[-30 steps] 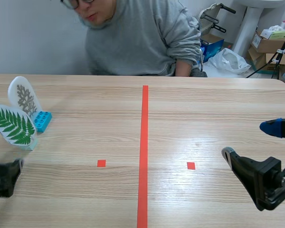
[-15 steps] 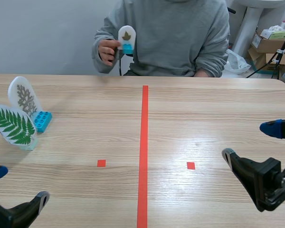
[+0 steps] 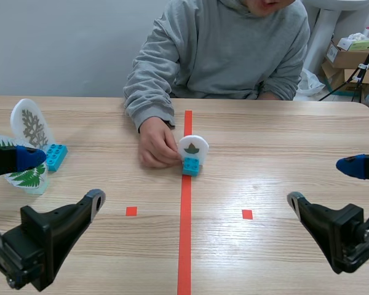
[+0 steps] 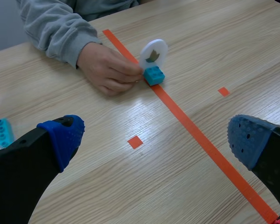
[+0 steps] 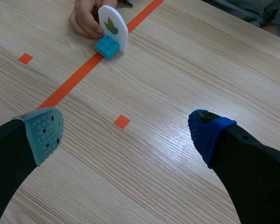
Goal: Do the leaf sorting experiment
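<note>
A white oval card with a brown leaf (image 3: 193, 149) stands on a blue brick (image 3: 191, 166) on the red centre line. A person's hand (image 3: 157, 144) holds it at its left edge. The left wrist view shows the card (image 4: 154, 52) and the hand (image 4: 107, 72) well ahead of my open left gripper (image 4: 156, 140). In the right wrist view the same card (image 5: 113, 25) stands far ahead of my open right gripper (image 5: 126, 133). My left gripper (image 3: 55, 179) hovers high at the left. Opposite it, my right gripper (image 3: 323, 183) is high at the right. Neither holds anything.
At the far left a card with a grey leaf (image 3: 31, 126) stands on a blue brick (image 3: 54, 156). A green fern card (image 3: 26, 177) beside it is partly hidden by my left gripper's finger. The person sits across the table. Boxes and a bag lie behind, at the right.
The person brought the brown leaf card down from the air and set it on the red line. My left gripper has come up and forward into view. The right arm has not moved.
</note>
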You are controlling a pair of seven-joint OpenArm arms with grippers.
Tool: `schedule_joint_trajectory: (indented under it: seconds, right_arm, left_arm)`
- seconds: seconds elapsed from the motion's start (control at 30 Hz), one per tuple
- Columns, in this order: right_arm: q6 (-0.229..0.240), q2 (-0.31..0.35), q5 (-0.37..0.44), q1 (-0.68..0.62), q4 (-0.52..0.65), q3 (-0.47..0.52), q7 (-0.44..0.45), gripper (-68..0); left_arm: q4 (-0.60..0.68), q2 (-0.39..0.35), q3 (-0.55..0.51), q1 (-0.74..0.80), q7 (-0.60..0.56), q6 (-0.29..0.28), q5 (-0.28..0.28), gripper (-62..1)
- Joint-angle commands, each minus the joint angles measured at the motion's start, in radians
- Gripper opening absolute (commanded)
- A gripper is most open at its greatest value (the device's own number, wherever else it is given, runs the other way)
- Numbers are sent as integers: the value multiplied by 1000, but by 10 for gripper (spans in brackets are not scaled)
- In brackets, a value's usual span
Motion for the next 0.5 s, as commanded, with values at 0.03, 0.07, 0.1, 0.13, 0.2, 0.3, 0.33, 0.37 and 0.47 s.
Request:
schedule_joint_trajectory:
  seconds: [0.03,0.07,0.1,0.13,0.2,0.3,0.33,0.37,0.47]
  right_arm:
    - [0,0,3,9,13,9,16,-128]
    - [0,0,3,9,13,9,16,-128]
    - [0,0,3,9,13,9,16,-128]
    - [0,0,3,9,13,9,16,-128]
    - [0,0,3,9,13,9,16,-128]
    - [0,0,3,9,13,9,16,-128]
    - [0,0,3,9,13,9,16,-128]
    - [0,0,3,9,13,9,16,-128]
    - [0,0,3,9,13,9,16,-128]
  left_arm:
    - [-5,-2,23,-5,-14,-3,-8,14]
    - [-5,-2,28,-5,-14,-3,-7,14]
    - [-5,-2,32,-5,-14,-3,-7,14]
    - [-5,-2,33,-5,-14,-3,-7,14]
    - [-5,-2,33,-5,-14,-2,-7,14]
    - [-5,-2,33,-5,-13,-2,-7,14]
    - [-5,-2,33,-5,-13,-2,-7,14]
    - [-5,-2,33,-5,-13,-2,-7,14]
    - [-5,-2,33,-5,-13,-2,-7,14]
